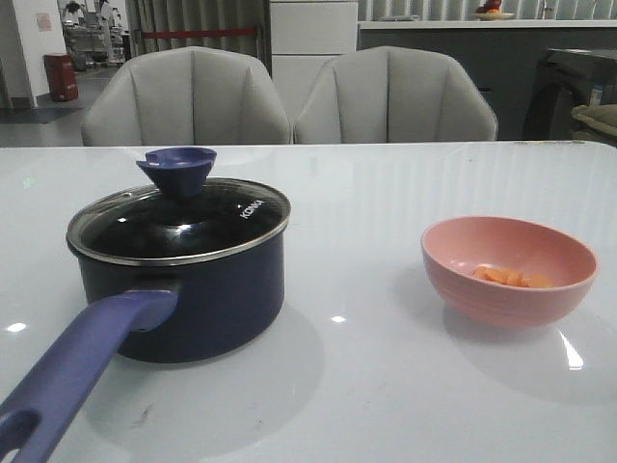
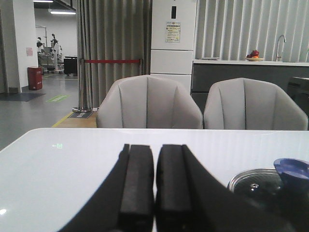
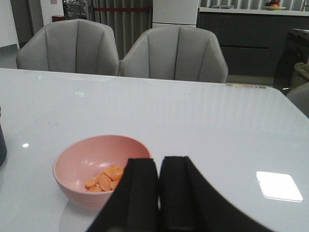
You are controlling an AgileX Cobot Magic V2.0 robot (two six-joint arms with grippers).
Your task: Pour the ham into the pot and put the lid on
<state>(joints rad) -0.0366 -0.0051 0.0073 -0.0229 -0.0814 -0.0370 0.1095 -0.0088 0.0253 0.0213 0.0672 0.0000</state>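
**Lid on pot, ham in bowl, both grippers closed and empty**

Left gripper (image 2: pixel 154 193): black fingers (image 2: pixel 137 188) pressed together, only a thin seam between them, nothing held. Raised above the table (image 2: pixel 72 169), level with its surface and facing the chairs (image 2: pixel 147 104). Just beside and beyond the fingers in the left wrist view, the lid (image 2: pixel 253 183) with its metal rim and blue knob (image 2: pixel 292 169), partly cut off by the frame edge. Not touching the lid.

Right gripper (image 3: pixel 159 193): fingers likewise closed tight, gripping nothing. Held over the table, near the bowl (image 3: pixel 82 166) without touching it. In the right wrist view the finger partly covers the bowl's near rim.

Ham (image 3: pixel 104 180): small heap of orange pieces lying in the bottom of the pink bowl, far from filling it. Seen from the front as a low patch against the bowl's far inner wall (image 1: pixel 511 278).

Pot (image 1: pixel 193 309): dark navy, standing upright on the robot's left half of the table, well apart from the bowl on the right half. Long purple-blue handle (image 1: pixel 77 381) pointing toward the camera and leftward, hole at its end near the frame's lower corner. Glass lid seated flat on the pot's rim, white "KONKA" lettering legible, knob standing upright toward the far side. Interior dark under the glass; contents not discernible.

Neither arm visible in the front view. Behind the table, two grey chairs side by side.
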